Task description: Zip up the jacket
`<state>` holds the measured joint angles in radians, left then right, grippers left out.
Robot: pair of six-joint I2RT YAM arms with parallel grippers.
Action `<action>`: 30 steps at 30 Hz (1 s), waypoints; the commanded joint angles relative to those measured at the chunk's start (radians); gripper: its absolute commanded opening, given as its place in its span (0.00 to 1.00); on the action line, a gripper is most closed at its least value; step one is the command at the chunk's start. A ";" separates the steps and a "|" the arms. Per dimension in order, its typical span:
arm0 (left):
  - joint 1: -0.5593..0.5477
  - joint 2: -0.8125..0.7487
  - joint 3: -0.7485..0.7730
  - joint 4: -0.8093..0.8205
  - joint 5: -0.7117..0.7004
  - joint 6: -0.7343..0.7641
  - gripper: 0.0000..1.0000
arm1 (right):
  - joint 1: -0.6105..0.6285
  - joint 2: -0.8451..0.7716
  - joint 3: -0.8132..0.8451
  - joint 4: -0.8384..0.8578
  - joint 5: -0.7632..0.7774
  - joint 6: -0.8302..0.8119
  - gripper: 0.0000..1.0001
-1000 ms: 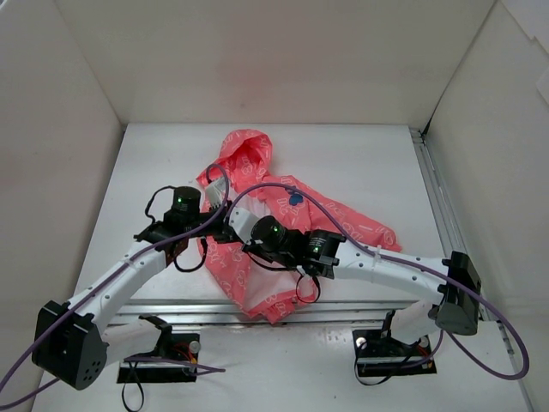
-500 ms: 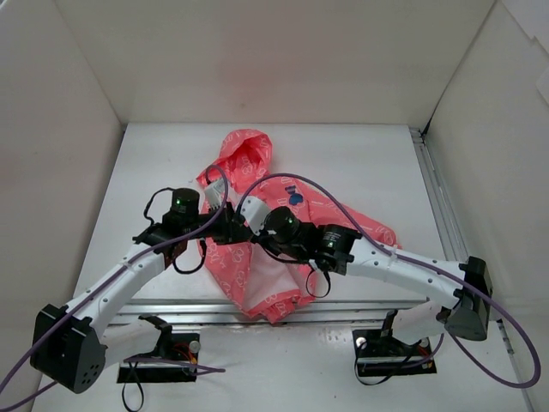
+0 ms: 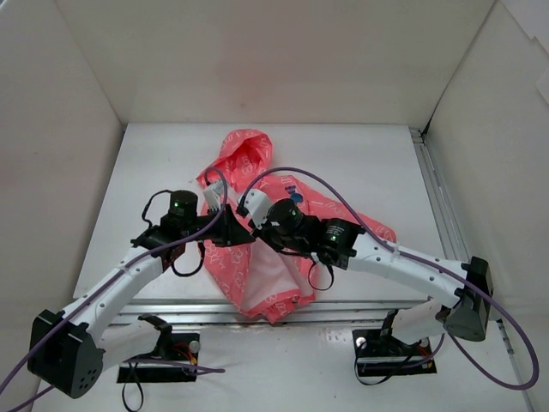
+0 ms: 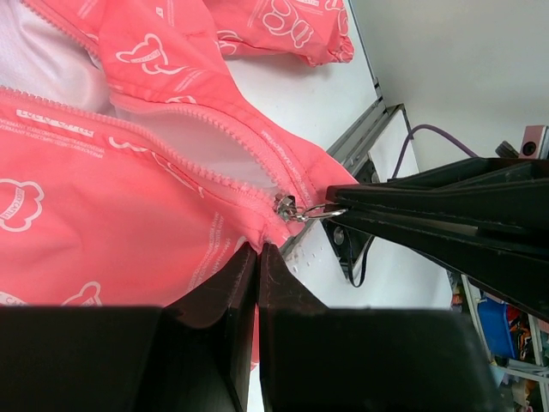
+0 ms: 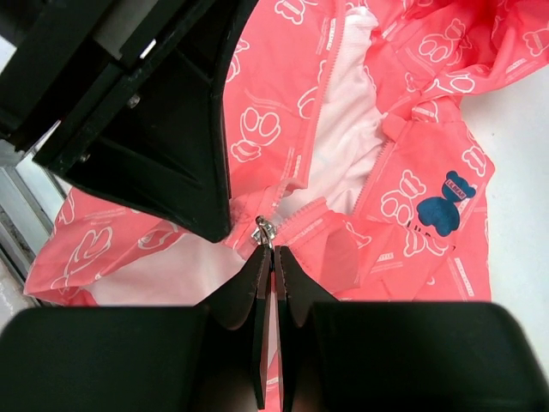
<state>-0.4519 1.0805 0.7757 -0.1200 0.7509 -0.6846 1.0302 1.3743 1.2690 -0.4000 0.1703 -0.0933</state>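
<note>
Left fingers [image 4: 225, 292] pinch smooth coral jacket [image 4: 94, 215] fabric; right fingers [image 5: 247, 283] seemingly clamp metal zip-pull [image 5: 264, 230].

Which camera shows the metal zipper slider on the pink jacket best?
Left wrist: the small silver metal zipper slider sits sharp and side-on at the teeth's end. Right wrist shows it partly; the top view hides it.

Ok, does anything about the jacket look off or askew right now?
Yes. The jacket lies crumpled and skewed, its front gaping open on the white lining above the zipper pull, which the right gripper pinches; the left gripper clamps fabric beside it.
</note>
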 commanded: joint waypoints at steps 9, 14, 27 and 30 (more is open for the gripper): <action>-0.027 -0.057 -0.003 -0.052 0.008 0.100 0.00 | -0.064 0.071 0.130 0.070 0.086 -0.031 0.00; -0.016 -0.122 0.004 -0.118 -0.100 0.071 0.19 | -0.075 0.072 0.139 0.070 0.018 0.000 0.00; -0.099 -0.370 -0.108 0.046 -0.387 -0.465 0.74 | -0.039 0.120 0.115 0.092 -0.035 0.190 0.00; -0.161 -0.364 -0.154 0.111 -0.461 -0.596 0.67 | -0.036 0.115 0.110 0.095 -0.020 0.211 0.00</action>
<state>-0.5632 0.7025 0.6403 -0.1280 0.3897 -1.0775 0.9867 1.5043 1.3499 -0.3862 0.1455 0.0711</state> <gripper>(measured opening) 0.692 0.009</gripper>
